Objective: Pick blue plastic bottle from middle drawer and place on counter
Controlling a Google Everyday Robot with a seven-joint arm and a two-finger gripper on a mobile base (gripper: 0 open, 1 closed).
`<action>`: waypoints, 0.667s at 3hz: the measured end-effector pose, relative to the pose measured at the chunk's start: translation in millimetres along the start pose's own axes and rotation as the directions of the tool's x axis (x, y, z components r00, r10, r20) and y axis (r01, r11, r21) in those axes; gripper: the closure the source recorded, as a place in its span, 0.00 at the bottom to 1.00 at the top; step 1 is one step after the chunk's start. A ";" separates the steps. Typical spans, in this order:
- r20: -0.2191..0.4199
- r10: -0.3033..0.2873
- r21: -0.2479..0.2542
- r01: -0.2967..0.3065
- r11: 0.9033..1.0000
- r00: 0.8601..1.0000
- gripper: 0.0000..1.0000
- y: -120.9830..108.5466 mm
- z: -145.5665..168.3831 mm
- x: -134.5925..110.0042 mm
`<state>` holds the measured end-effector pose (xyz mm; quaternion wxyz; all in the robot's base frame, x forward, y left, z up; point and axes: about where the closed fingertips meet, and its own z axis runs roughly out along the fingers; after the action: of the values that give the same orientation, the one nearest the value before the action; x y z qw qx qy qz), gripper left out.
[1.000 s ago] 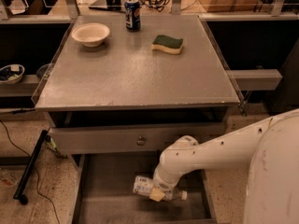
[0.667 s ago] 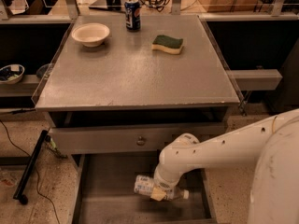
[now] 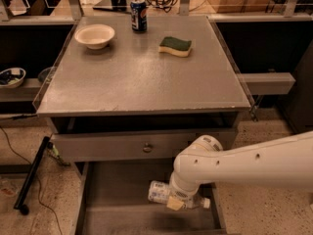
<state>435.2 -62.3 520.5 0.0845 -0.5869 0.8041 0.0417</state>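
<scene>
The blue plastic bottle (image 3: 160, 192) is held on its side in my gripper, just above the floor of the open middle drawer (image 3: 112, 185), its white cap (image 3: 206, 203) pointing right. My gripper (image 3: 177, 199) reaches down from the white arm and sits over the bottle's middle, hiding that part. The counter (image 3: 142, 77) is the grey speckled top above the drawer.
On the counter stand a white bowl (image 3: 95, 35) at the back left, a dark blue Pepsi can (image 3: 139, 15) at the back, and a green and yellow sponge (image 3: 175, 46). A closed drawer front with a round knob (image 3: 147, 147) sits above the open drawer. A black pole (image 3: 30, 177) lies on the floor left.
</scene>
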 end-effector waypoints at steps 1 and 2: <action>-0.008 0.019 0.089 -0.018 0.996 1.000 1.00 -3.0 -50.1 14.0; -0.006 0.024 0.082 -0.023 0.996 1.000 1.00 -4.3 -47.3 14.2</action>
<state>430.9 -84.8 564.5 0.1054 -0.5736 0.8123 0.0078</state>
